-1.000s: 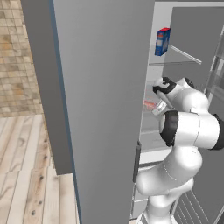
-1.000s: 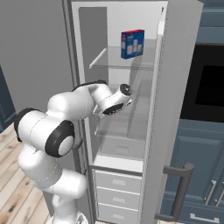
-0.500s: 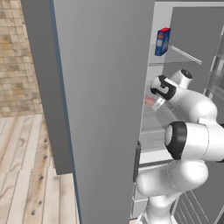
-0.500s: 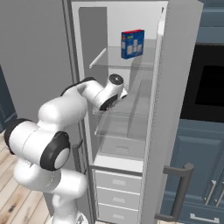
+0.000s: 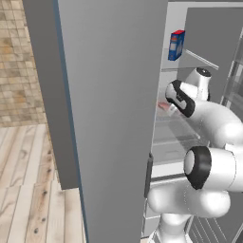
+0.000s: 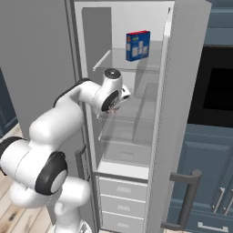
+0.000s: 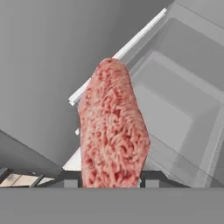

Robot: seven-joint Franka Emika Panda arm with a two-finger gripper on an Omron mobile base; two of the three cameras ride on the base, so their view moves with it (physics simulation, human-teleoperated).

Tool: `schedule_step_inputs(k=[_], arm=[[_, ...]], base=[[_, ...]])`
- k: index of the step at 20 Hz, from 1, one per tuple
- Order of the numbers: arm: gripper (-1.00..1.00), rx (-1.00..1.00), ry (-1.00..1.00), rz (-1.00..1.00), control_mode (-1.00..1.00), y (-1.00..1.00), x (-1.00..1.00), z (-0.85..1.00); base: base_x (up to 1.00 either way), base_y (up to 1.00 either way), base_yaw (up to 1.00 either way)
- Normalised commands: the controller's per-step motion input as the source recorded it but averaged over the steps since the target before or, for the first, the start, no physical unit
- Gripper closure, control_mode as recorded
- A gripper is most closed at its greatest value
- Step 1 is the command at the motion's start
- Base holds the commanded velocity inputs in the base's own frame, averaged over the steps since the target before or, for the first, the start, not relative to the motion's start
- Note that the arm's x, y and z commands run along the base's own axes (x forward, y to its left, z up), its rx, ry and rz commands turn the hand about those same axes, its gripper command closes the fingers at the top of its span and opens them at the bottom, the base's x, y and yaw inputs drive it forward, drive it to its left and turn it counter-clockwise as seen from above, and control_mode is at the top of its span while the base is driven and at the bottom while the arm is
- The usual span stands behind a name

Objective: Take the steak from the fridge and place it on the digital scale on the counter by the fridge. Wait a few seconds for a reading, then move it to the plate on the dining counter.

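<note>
Fridge interior; end effector gripping steak.

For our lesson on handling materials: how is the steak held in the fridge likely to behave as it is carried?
The steak probably stays fairly stiff: it stands up from the end effector without drooping. Its rough, raw-looking surface may be slippery. Being a thin slab gripped at one end, it could pivot.

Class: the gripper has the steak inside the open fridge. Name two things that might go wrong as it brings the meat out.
1. The steak sticks out far past the fingers, pinched only at one end, so it may slip or swing loose.
2. The gripper sits between glass shelves, with the fridge door close beside the arm; backing out could knock a shelf edge or the door.
</note>
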Motion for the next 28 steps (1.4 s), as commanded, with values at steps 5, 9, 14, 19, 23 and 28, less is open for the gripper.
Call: schedule_step_inputs(k=[5,9,14,19,23,28], arm=[[1.00,0.00,0.00,-0.23,-1.00,-0.11,-0.87,0.00],[1.00,0.00,0.00,-0.28,-1.00,-0.29,-0.64,0.03],[1.00,0.00,-0.04,-0.29,-1.00,-0.16,-0.72,0.05],[1.00,-0.01,-0.10,-0.27,-1.00,0.18,-0.73,0.12],[1.00,0.00,-0.18,-0.16,-1.00,0.27,-0.88,0.12],[1.00,0.06,-0.22,0.00,-1.00,0.10,-0.98,0.12]], base=[[0.00,0.00,0.00],[0.00,0.00,0.00],[0.00,0.00,0.00],[0.00,0.00,0.00],[0.00,0.00,0.00],[0.00,0.00,0.00]])
